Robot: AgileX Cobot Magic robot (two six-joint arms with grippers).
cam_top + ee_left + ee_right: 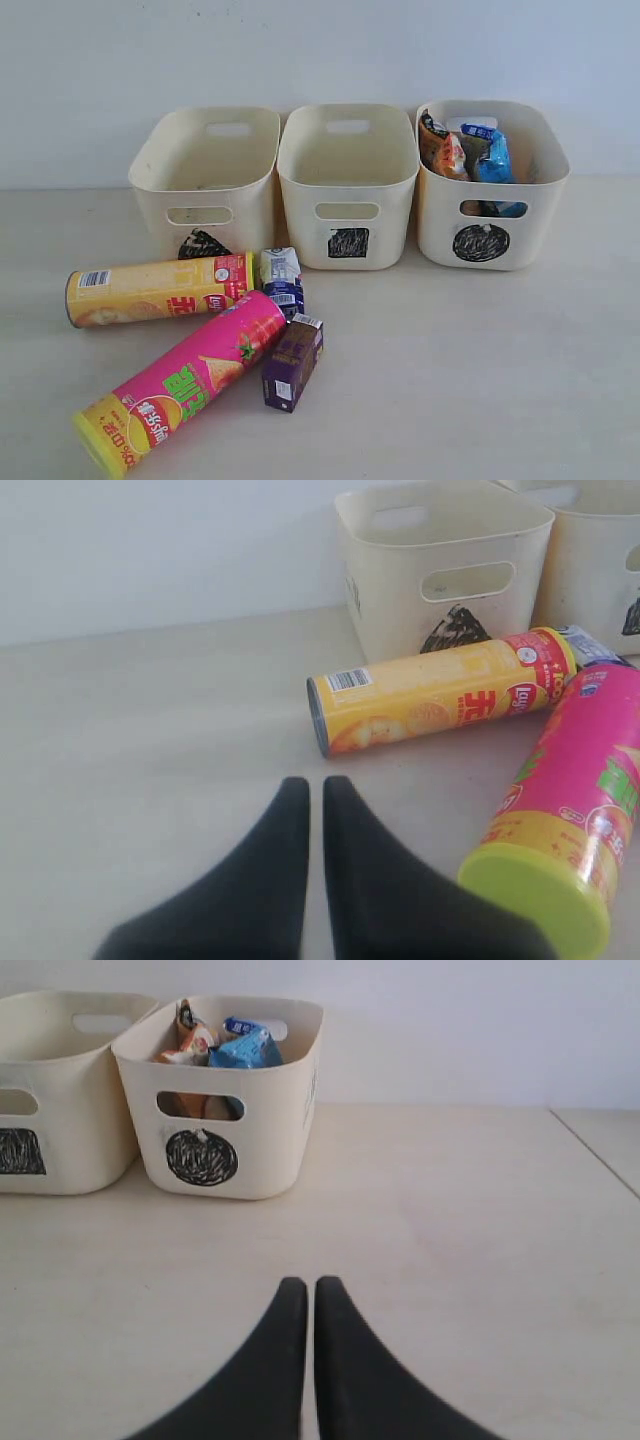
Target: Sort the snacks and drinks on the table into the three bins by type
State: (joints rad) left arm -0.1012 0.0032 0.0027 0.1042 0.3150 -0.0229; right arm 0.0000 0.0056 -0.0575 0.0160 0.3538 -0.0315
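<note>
1. My left hand [312,785] shows in its wrist view as two black fingers [250,890], matte and plain, with a faint dull sheen on their upper faces
2. Each of those fingers is broad at the base and sweeps in a curve to a narrow, rounded tip, rather like a fin
3. Their inner edges are straight, while the outer edges flare away towards the base
4. My right hand [303,1285] looks the same in its own wrist view: two black fingers [360,1380] of the same fin shape, smooth-surfaced, with rounded tips
5. On both hands the black is even from tip to base
</note>
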